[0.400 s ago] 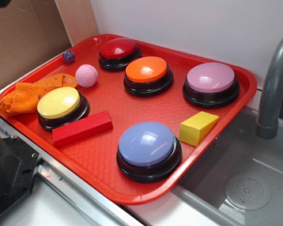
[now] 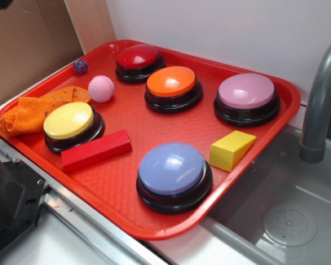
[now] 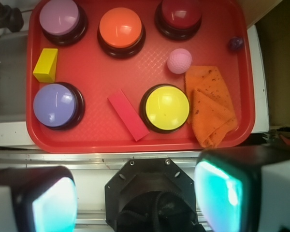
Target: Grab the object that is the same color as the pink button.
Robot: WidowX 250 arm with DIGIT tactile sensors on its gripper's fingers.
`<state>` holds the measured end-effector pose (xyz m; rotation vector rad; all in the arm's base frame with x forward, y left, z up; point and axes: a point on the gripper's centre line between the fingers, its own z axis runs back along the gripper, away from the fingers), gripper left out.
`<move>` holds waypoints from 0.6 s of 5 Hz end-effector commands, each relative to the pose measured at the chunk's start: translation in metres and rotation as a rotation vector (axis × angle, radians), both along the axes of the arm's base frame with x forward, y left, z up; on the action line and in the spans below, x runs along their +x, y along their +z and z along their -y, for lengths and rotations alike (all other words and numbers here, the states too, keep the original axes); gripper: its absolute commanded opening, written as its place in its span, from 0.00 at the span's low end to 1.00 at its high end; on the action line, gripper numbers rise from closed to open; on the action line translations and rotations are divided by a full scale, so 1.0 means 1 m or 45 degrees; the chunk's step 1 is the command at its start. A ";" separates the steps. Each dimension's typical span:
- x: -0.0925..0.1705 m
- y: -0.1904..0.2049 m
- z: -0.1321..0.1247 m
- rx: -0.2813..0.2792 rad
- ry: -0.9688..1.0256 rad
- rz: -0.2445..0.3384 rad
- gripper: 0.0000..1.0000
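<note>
Item count, red tray (image 2: 276, 118)

On the tray: five dome buttons (red (image 2: 138, 56), orange (image 2: 171, 81), pink (image 2: 246, 90), yellow (image 2: 68, 120), lavender (image 2: 171, 168)); two balls (pink (image 2: 101, 89), purple (image 2: 80, 66)); two blocks (red (image 2: 96, 150), yellow (image 2: 232, 149)); one cloth (image 2: 30, 112).

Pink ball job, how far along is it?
Nothing looks done: the pink ball sits untouched on the tray beside the orange cloth. Nothing is in hand; the gripper is open, high above the tray's near edge. Left: descend, close on the ball, lift.
</note>
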<state>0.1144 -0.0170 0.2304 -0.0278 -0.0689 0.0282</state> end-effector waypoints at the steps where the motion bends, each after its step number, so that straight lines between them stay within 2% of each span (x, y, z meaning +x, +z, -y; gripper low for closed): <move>1: 0.039 -0.033 -0.025 0.111 0.092 0.063 1.00; 3: 0.076 -0.088 -0.067 0.229 0.248 0.055 1.00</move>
